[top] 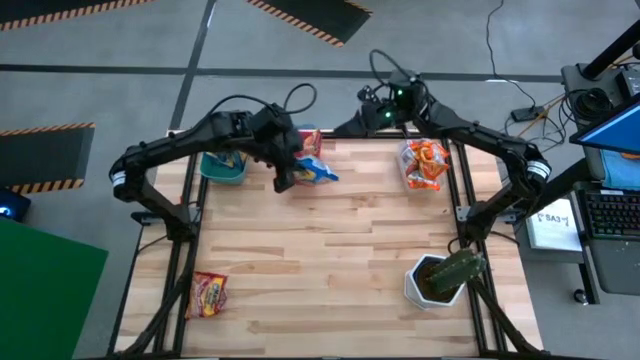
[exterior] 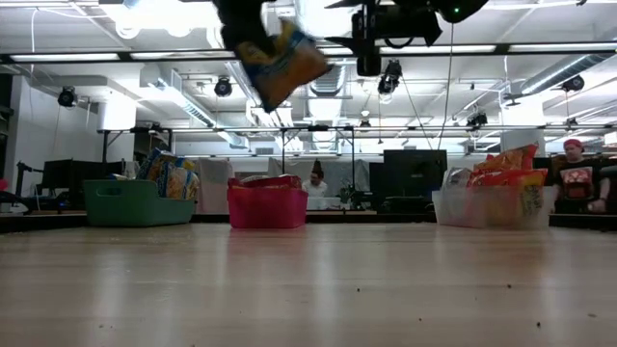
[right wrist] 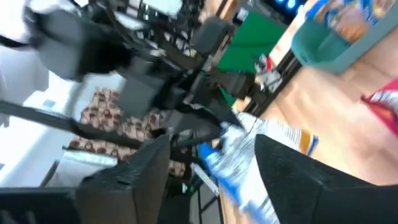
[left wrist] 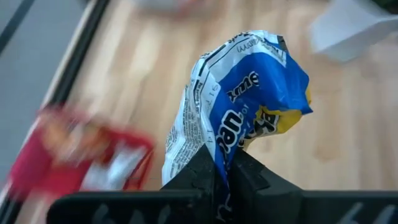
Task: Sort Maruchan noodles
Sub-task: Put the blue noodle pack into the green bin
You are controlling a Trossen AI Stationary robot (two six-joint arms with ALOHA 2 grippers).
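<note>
Left pincer (left wrist: 222, 163) clamped on blue-and-yellow noodle packet (left wrist: 249, 99), held aloft beside teal bin (top: 222, 167). Right pincer (right wrist: 211, 163) apart, just beside same packet. Red packet (top: 209, 295) on worktop (top: 330, 250), well apart from bin.

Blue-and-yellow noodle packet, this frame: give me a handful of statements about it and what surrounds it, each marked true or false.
1. The left gripper has its jaws shut on the blue-and-yellow noodle packet. True.
2. That packet lies flat on the table. False: in the low view it hangs in the air, well above the tabletop.
3. A red noodle packet lies alone near the table's front left corner. True.
4. The teal bin is empty. False: packets stick up out of it.
5. The right gripper holds an orange packet. False: its jaws are open beside the blue-and-yellow packet.
</note>
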